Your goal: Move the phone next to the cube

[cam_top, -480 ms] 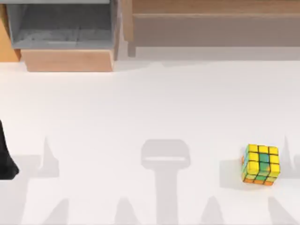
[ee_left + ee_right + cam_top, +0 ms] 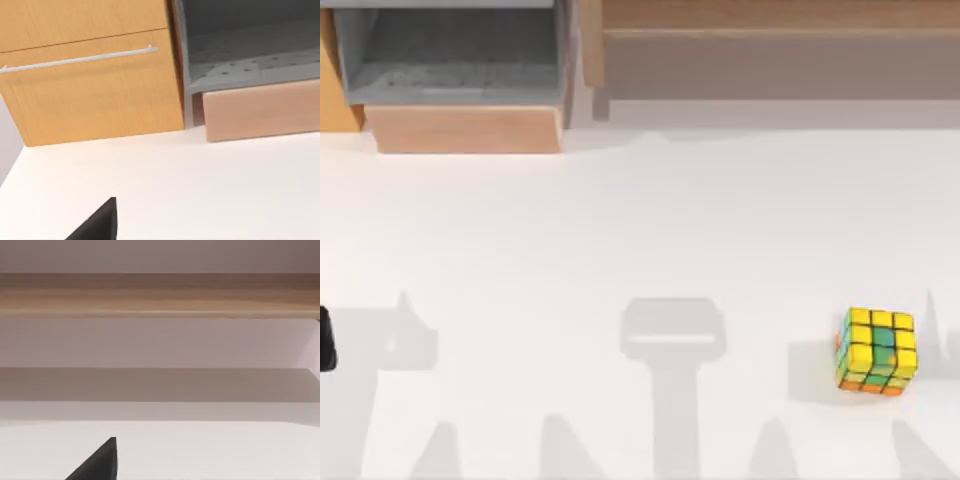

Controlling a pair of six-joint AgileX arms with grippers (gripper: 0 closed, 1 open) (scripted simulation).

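Note:
The cube (image 2: 877,350), mostly yellow with green, teal and orange stickers, rests on the white table (image 2: 640,230) at the front right. The phone is out of view. A black part of my left gripper (image 2: 324,340) pokes in at the table's left edge, far from the cube. In the left wrist view a black tip of that gripper (image 2: 97,224) hangs over bare table in front of the cabinet. A black tip of my right gripper (image 2: 97,464) hangs over bare table facing a wooden shelf (image 2: 160,295).
A wooden cabinet with a closed drawer (image 2: 90,85) and bar handle (image 2: 75,59) stands at the back left. Beside it is an open grey compartment (image 2: 450,55) above a wooden front (image 2: 465,128). A long wooden shelf (image 2: 770,50) runs along the back right.
The black part of my left arm at the table's left edge has drawn back to the left and shows less. The cube has not moved.

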